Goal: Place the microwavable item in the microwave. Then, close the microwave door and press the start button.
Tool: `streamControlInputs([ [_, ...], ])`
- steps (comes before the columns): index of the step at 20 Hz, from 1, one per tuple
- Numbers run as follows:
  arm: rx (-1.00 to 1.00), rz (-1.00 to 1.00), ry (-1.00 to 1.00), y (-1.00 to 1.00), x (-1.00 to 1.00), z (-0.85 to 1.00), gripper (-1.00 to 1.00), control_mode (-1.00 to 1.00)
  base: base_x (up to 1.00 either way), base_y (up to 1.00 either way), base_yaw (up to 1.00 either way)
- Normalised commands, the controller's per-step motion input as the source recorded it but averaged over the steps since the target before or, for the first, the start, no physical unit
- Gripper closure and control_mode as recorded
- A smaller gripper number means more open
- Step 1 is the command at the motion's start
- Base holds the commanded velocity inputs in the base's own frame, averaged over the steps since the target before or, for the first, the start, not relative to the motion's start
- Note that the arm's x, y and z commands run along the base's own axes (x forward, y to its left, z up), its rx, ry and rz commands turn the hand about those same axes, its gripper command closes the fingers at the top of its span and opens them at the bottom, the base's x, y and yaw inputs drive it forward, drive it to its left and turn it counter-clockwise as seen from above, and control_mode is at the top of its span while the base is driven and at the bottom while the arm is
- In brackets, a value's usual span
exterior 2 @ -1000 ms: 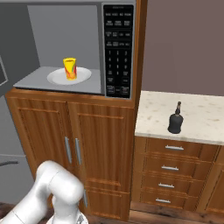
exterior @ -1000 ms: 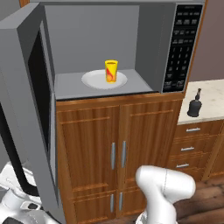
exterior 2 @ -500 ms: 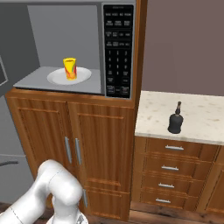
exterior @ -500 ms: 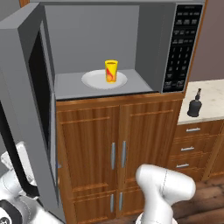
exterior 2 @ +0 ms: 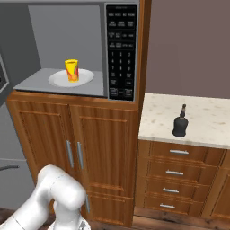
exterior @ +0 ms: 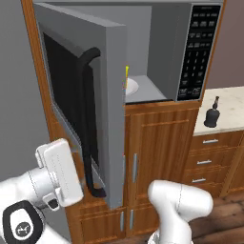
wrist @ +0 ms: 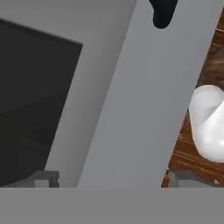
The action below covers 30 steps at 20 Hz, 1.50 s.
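Note:
The yellow cup [exterior 2: 71,70] with its red mark stands upright on the white plate [exterior 2: 85,78] inside the grey microwave [exterior 2: 63,36]. In the left base view the microwave door [exterior: 112,95] stands about half shut and hides all but a yellow sliver of the cup [exterior: 127,72]. Its dark curved handle [exterior: 87,119] faces me. My gripper [wrist: 111,178] is open and empty, close against the door's outer face beside the dark window [wrist: 35,100]. The white hand [exterior: 59,174] sits low, left of the door. The black keypad [exterior: 198,47] is on the right.
A black round-bodied bottle [exterior 2: 180,122] stands on the speckled counter [exterior 2: 206,117] to the right of the microwave. Brown cabinet doors [exterior 2: 72,148] are below the microwave, and drawers [exterior 2: 179,170] below the counter. A grey fridge stands to the left.
The microwave door has swung from wide open to about half shut. My hand has come up at the lower left, against the door's outer face. The cup has stayed on the plate.

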Motion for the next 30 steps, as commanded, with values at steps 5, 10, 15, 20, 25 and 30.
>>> streamControlInputs([
  [5,0.31,0.35,-0.14,-1.0,0.12,0.0,-1.0,-1.0,0.0,0.0,0.0],
  [10,0.23,0.46,-0.16,-0.94,0.47,0.0,-1.0,-1.0,0.0,0.0,0.0],
  [15,0.24,0.57,-0.16,-0.51,0.78,-0.01,-1.0,-1.0,0.0,0.0,0.0],
  [20,0.17,0.54,-0.03,-0.19,0.94,-0.01,-1.0,-1.0,0.0,0.0,0.0],
  [25,0.09,0.34,0.0,-0.02,0.98,0.0,-1.0,-1.0,0.0,0.0,0.0],
  [30,0.05,0.11,0.02,-0.06,0.9,0.01,-1.0,-1.0,0.0,0.0,0.0],
])
